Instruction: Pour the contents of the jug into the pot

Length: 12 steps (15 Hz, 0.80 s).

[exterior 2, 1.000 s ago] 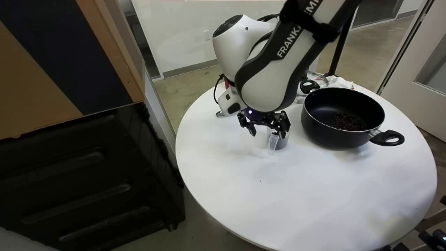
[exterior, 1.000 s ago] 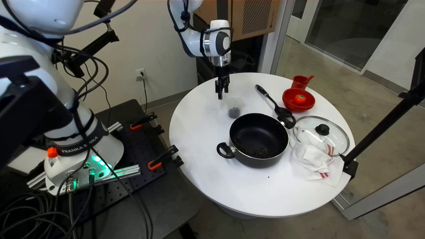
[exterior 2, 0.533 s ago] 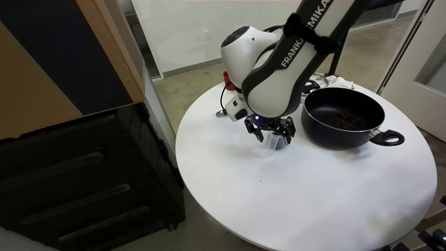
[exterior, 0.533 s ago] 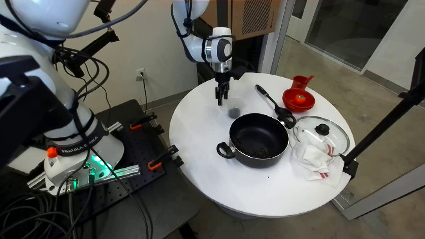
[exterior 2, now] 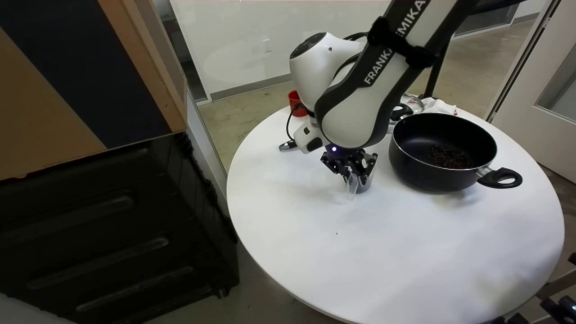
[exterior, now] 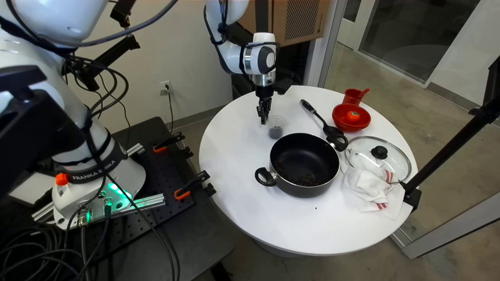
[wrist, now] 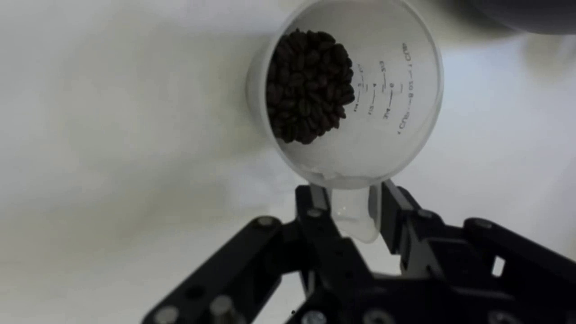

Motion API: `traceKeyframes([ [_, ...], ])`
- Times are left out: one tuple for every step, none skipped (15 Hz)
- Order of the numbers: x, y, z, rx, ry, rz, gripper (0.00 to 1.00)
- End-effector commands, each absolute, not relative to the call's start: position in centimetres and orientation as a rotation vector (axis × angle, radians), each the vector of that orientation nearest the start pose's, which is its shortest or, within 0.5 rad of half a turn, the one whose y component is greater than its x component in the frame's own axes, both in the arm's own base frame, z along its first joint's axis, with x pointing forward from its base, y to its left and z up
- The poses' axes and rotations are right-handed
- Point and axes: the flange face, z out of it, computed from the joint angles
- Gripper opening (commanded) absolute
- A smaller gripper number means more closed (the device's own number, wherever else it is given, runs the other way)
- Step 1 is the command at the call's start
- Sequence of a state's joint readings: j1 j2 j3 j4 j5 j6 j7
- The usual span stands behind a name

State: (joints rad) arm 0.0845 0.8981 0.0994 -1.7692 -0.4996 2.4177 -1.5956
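The jug (wrist: pixel 382 135) is a clear measuring cup with printed marks, standing upright on the table and holding dark beans. My gripper (wrist: pixel 351 202) has its two fingers (wrist: pixel 310 198) drawn in on both sides of the jug's clear handle, just below the rim in the wrist view. In both exterior views the gripper (exterior: pixel 263 119) points down beside the jug (exterior: pixel 275 132). Close by stands the wide black pot (exterior 2: pixel 432 179) with two side handles and some beans on its floor. A dark edge of the pot (wrist: pixel 531 18) shows at the wrist view's top right corner.
Beyond the pot lie a black ladle (exterior: pixel 318 117), a glass lid (exterior: pixel 379 152) and a white cloth (exterior: pixel 365 187). A red bowl (exterior: pixel 340 121) with a tomato and a red cup (exterior: pixel 352 97) stand near the far rim. A black pole (exterior: pixel 437 152) rises at the table's edge.
My gripper has come down and across to the jug, and its fingers have gone from wide apart to close around the handle. Jug and pot stand where they were.
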Motion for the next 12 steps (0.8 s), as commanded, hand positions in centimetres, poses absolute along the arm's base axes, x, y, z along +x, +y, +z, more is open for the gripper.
traceKeyframes([
  [60.5, 11.1, 4.1, 1.432, 2.77, -0.461, 0.03],
  [60.6, 11.2, 4.2, 1.429, 2.772, -0.457, 0.07],
  [60.6, 11.3, 4.5, 1.444, 2.77, -0.454, 0.07],
  [60.7, 11.4, 4.7, 1.463, 2.767, -0.449, 0.07],
  [61.0, 11.6, 5.4, 1.503, 2.757, -0.436, 0.07],
  [61.3, 11.7, 6.2, 1.561, 2.741, -0.421, 0.07],
  [61.8, 11.7, 7.5, 1.627, 2.724, -0.4, 0.07],
  [62.2, 11.7, 8.4, 1.685, 2.703, -0.39, 0.07],
  [62.9, 11.5, 9.9, 1.743, 2.679, -0.373, 0.07],
  [63.7, 11.1, 11.6, 1.793, 2.643, -0.355, 0.07],
  [64.7, 10.4, 13.6, 1.849, 2.596, -0.335, 0.07],
  [65.5, 9.8, 15.2, 1.891, 2.562, -0.322, 0.07],
])
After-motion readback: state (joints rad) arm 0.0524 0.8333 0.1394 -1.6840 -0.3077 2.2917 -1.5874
